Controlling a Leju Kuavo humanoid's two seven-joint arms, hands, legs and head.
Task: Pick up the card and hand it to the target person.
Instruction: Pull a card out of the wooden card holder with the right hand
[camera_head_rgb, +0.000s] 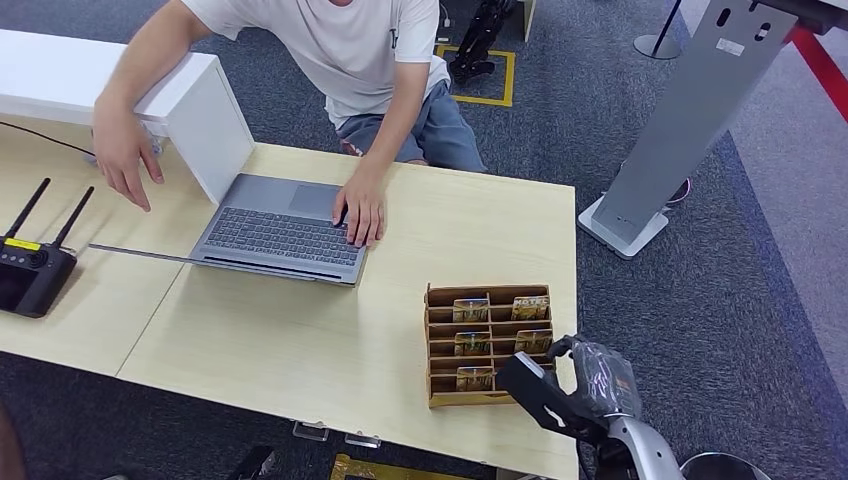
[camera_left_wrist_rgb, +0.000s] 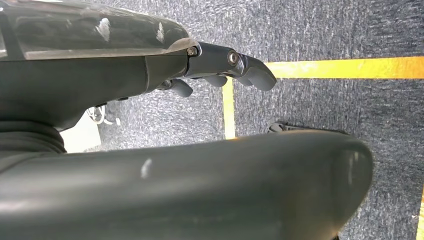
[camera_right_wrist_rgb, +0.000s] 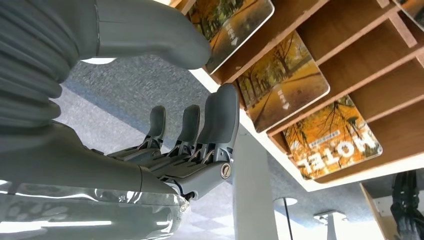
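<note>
The robot's right hand (camera_head_rgb: 560, 385) is seen at the near right edge of a pale wooden table (camera_head_rgb: 300, 340), its fingers (camera_right_wrist_rgb: 220, 120) spread apart and holding nothing. Just beyond the fingertips, a brown wooden slotted card rack (camera_head_rgb: 488, 343) is set on the table, with orange autumn-printed hotel cards (camera_right_wrist_rgb: 282, 82) standing in its compartments; the nearest card (camera_right_wrist_rgb: 227, 22) is just beside the thumb, not gripped. The left hand (camera_left_wrist_rgb: 220, 67) is held over grey speckled carpet (camera_left_wrist_rgb: 320, 30) marked with yellow tape lines (camera_left_wrist_rgb: 345, 67), its fingers loosely curled on nothing. Farther off, a grey open laptop (camera_head_rgb: 285, 232) is touched by a person's hand (camera_head_rgb: 362, 208). A black two-antenna remote controller is placed at the far left. Beyond the table, a grey slanted kiosk stand (camera_head_rgb: 690, 110) is seen on the carpet.
</note>
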